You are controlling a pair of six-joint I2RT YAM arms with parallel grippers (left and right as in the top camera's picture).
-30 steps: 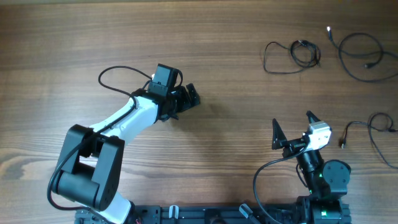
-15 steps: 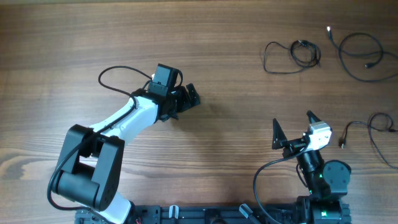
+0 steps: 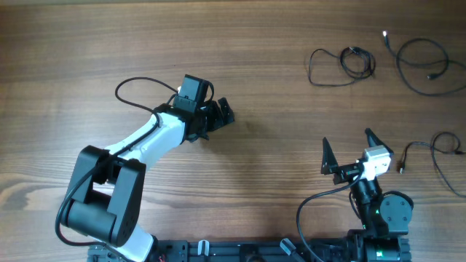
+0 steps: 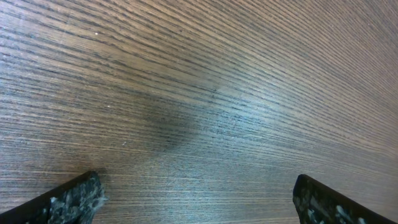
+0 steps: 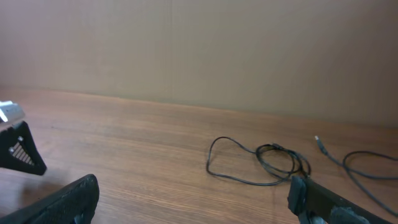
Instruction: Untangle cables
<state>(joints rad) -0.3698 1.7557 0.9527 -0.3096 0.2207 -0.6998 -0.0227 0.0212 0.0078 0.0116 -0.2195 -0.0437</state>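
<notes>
Three thin dark cables lie apart at the table's right. One looped cable (image 3: 342,64) is at the back; it also shows in the right wrist view (image 5: 267,163). A second cable (image 3: 422,65) curves at the far right back, partly seen in the right wrist view (image 5: 360,168). A third cable (image 3: 437,149) lies by the right edge. My right gripper (image 3: 349,145) is open and empty, in front of the looped cable. My left gripper (image 3: 222,113) is open and empty over bare wood (image 4: 199,124), far left of the cables.
The left arm's own thicker black cable (image 3: 138,91) loops behind its wrist. The wooden table (image 3: 255,44) fills the view. A tan wall (image 5: 199,50) stands behind the table in the right wrist view.
My right gripper has shifted slightly to the right and up. The left arm and the cables have not moved.
</notes>
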